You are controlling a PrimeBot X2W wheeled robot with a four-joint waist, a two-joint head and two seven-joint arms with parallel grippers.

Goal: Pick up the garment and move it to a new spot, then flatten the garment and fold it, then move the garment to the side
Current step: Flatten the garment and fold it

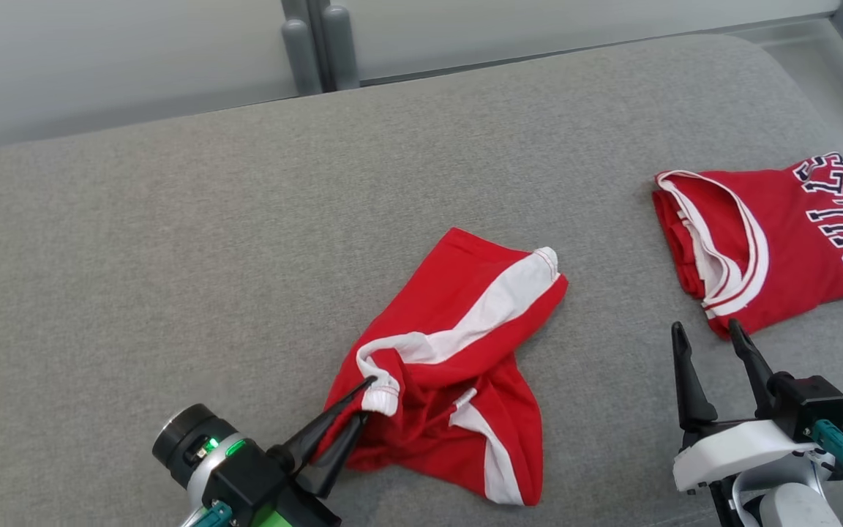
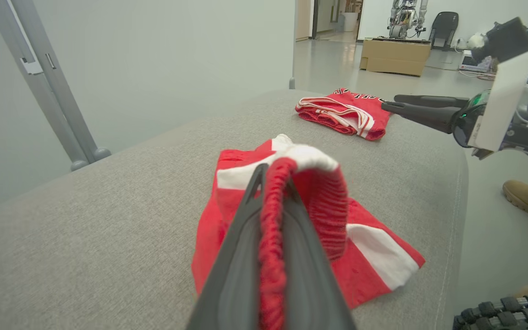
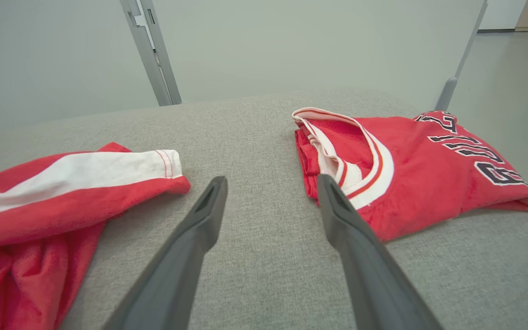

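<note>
Pinching the elastic waistband of the crumpled red shorts [image 1: 458,366] between the 2 closed fingers of the left gripper [image 1: 367,399], evidently for lifting off the middle of the grey cushion [image 1: 173,256], and holding the right gripper [image 1: 707,329] spread wide and empty beside the folded jersey [image 1: 780,249], apparently in reserve.

Red shorts [image 1: 458,366], white side stripes, lying crumpled near the centre of the grey cushion [image 1: 173,256]. One leg stretches toward the far right, with a white hem band at its tip. The rest is bunched in loose folds on the near side. The elastic waistband is gathered at the near left, pinched between the left gripper [image 1: 366,399] fingers.
</note>
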